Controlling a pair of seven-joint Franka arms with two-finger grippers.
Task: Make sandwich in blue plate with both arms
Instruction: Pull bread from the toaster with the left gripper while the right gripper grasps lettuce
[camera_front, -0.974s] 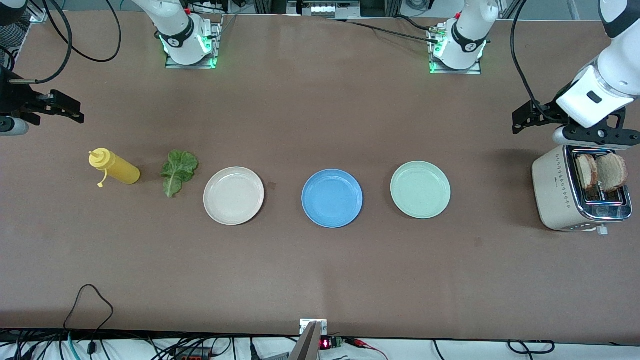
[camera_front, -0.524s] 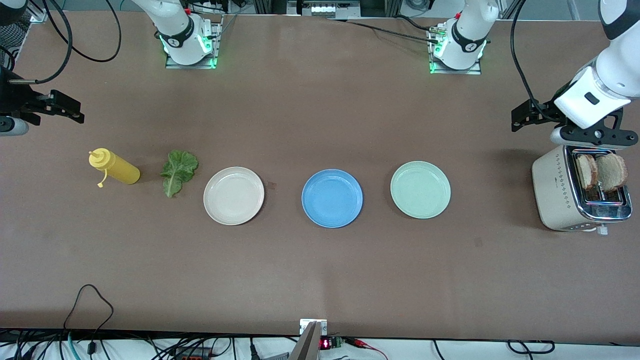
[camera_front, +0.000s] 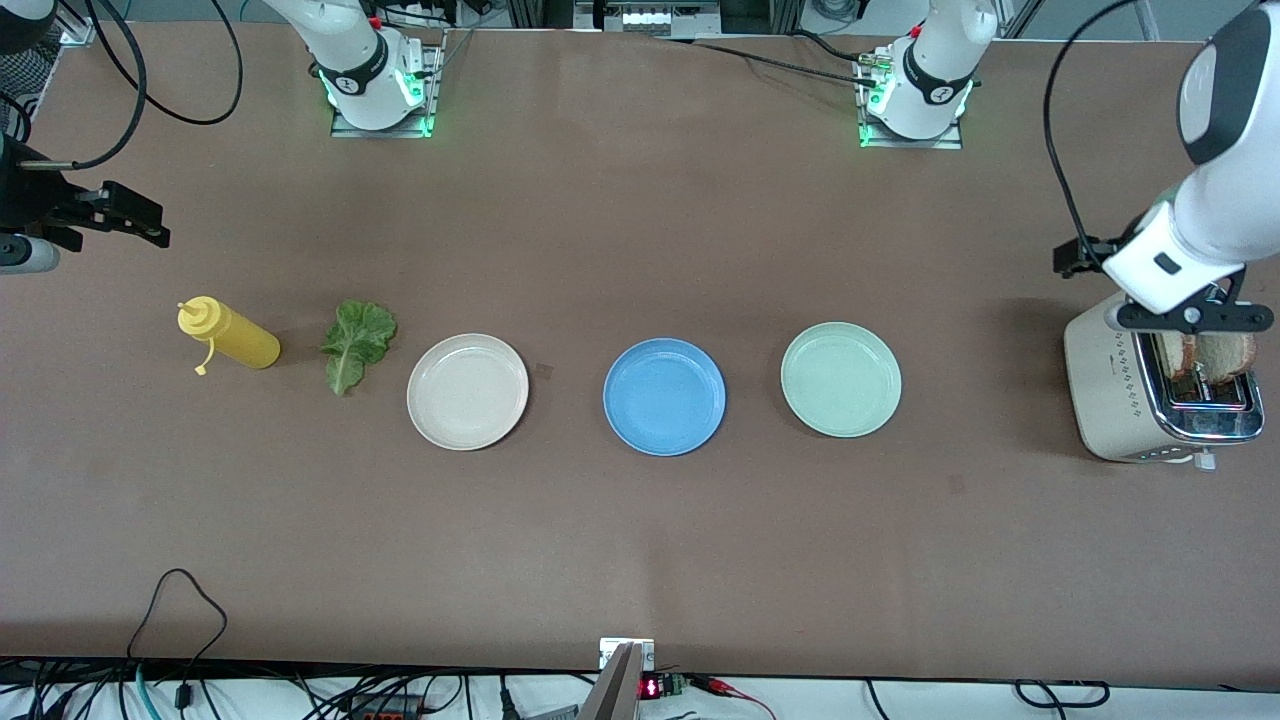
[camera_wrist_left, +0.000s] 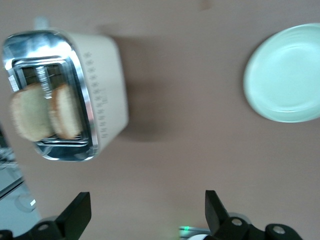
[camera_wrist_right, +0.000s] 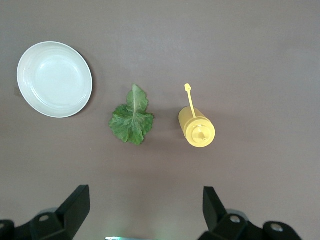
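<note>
Over the toaster (camera_front: 1150, 395) at the right edge of the frame, the left gripper (camera_front: 1190, 318) hangs spread wide and empty above two bread slices (camera_front: 1205, 357).

Both slices stand upright in the slots, side by side; they look light, dry and stiff but crumbly, so a gentle pinch across the flat faces near the exposed top crust seems the safest hold. At the frame's left, the lettuce leaf (camera_front: 356, 342) lies flat between the yellow bottle (camera_front: 230, 336) and the beige plate (camera_front: 467, 391); thin, limp and easily torn, it is best nipped at the stalk. Dead centre sits the blue plate (camera_front: 664, 396), bare. Waiting at the upper left edge, the right gripper (camera_wrist_right: 145, 212) is equally wide, touching nothing.
</note>
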